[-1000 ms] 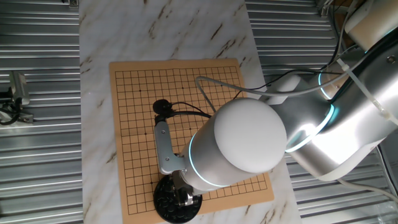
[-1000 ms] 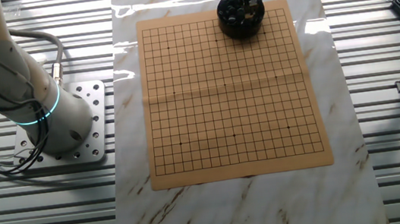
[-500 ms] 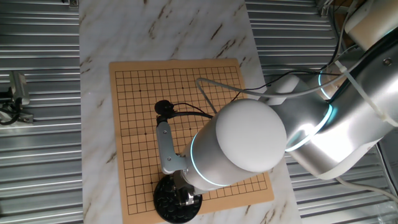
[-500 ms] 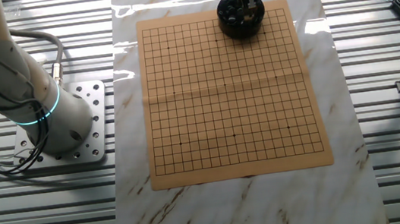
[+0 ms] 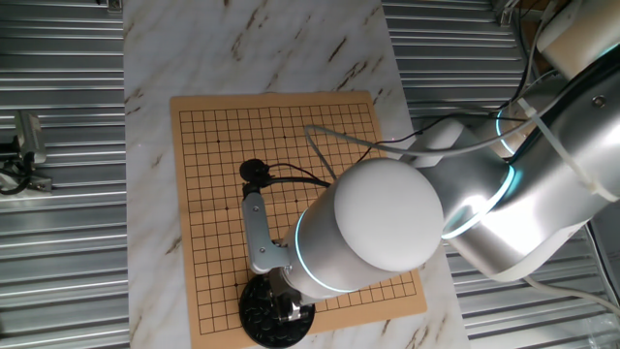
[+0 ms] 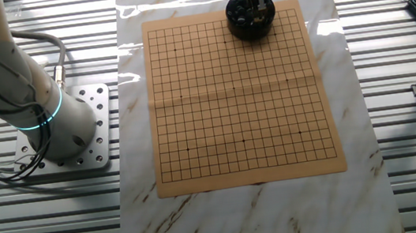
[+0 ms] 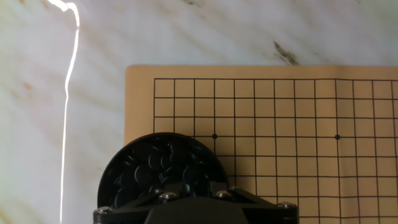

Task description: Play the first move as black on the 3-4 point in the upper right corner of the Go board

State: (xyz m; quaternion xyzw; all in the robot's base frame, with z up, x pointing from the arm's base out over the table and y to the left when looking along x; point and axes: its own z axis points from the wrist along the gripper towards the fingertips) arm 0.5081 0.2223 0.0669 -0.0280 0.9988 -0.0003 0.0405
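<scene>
Gripper (image 6: 260,8) down inside black bowl (image 7: 163,173) of black stones (image 7: 149,171), bowl sitting on Go board (image 6: 239,101) edge. Fingers hidden among stones, can't tell if apart or clamped. Board grid bare on marble table (image 6: 260,213).

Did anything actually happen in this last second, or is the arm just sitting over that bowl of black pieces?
Hardly anything. The gripper stays down in the black bowl of stones, with only a slight shift of the arm. No stone has visibly come out. The Go board is still bare.
</scene>
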